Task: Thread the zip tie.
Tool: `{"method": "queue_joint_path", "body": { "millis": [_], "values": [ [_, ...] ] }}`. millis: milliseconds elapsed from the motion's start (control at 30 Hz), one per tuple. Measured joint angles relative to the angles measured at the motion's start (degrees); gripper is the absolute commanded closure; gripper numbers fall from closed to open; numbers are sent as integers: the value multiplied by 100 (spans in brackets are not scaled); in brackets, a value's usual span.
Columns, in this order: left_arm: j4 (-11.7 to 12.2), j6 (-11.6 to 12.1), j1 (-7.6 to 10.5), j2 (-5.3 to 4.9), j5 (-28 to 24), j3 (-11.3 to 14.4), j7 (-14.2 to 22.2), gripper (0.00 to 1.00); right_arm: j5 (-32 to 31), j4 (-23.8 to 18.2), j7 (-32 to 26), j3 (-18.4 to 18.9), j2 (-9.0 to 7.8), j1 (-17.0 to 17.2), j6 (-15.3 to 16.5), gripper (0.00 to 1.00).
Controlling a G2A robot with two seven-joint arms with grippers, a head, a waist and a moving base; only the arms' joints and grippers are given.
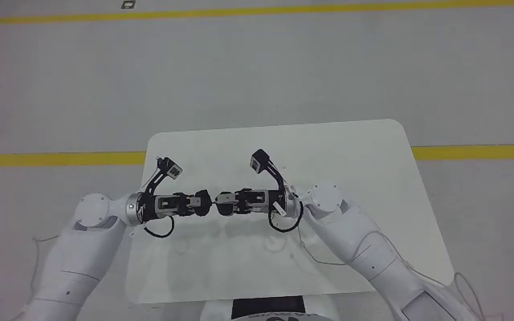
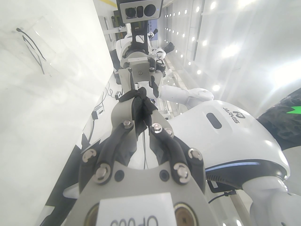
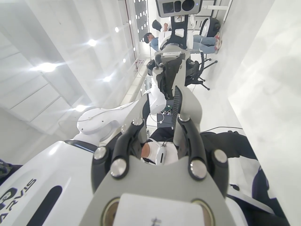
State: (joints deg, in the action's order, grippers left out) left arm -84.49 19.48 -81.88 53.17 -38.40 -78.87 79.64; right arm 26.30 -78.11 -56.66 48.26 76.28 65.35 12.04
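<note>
Top view: left gripper (image 1: 205, 203) and right gripper (image 1: 224, 201) sit tip to tip above the left part of the white round-cornered table (image 1: 361, 144), forearms roughly in one line; what lies between the tips is too fine to make out. Left wrist view: left gripper's fingers are pressed together on a thin black plastic zip tie (image 2: 127, 96), or so I read the flat dark strip, since black finger padding merges with it. A short free length sticks out crosswise to the fingers, pointing toward the table side, so the long axis runs across the line joining the two grippers. Loose thin black strips (image 2: 33, 48) lie under a clear sheet (image 2: 44, 24) on the table, close together. Right wrist view: right gripper (image 3: 164, 92) fingers stand apart, ribbed black pad (image 3: 176, 104) facing inward, left gripper's tip just at its mouth. Judgement: step in hand is the hand-off for threading. To do it well: hold the left clamp firm, bring the right fingers square onto the strip near its free end, close once the flat face meets the pad, then feed along the strip's own axis, no twist
</note>
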Motion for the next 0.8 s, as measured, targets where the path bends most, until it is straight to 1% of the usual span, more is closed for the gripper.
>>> {"method": "queue_joint_path", "body": {
  "millis": [100, 367, 567, 633, 700, 800],
  "values": [
    [0, 0, 0, 0, 0, 0, 0, 100, 19, 57, 11, -34, 14, -27, 0, 82],
    [0, 0, 0, 0, 0, 0, 0, 100, 21, 162, 89, -100, 43, -89, -56, 89],
    [0, 0, 0, 0, 0, 0, 0, 100, 21, 177, 77, -114, 50, -104, -57, 89],
    [0, 0, 0, 0, 0, 0, 0, 100, 18, 178, 76, -118, 51, -107, -65, 93],
    [0, 0, 0, 0, 0, 0, 0, 100, 17, 179, 75, -119, 53, -108, -69, 95],
    [0, 0, 0, 0, 0, 0, 0, 100, 15, 175, 71, -125, 54, -109, -72, 92]
  ]
}}
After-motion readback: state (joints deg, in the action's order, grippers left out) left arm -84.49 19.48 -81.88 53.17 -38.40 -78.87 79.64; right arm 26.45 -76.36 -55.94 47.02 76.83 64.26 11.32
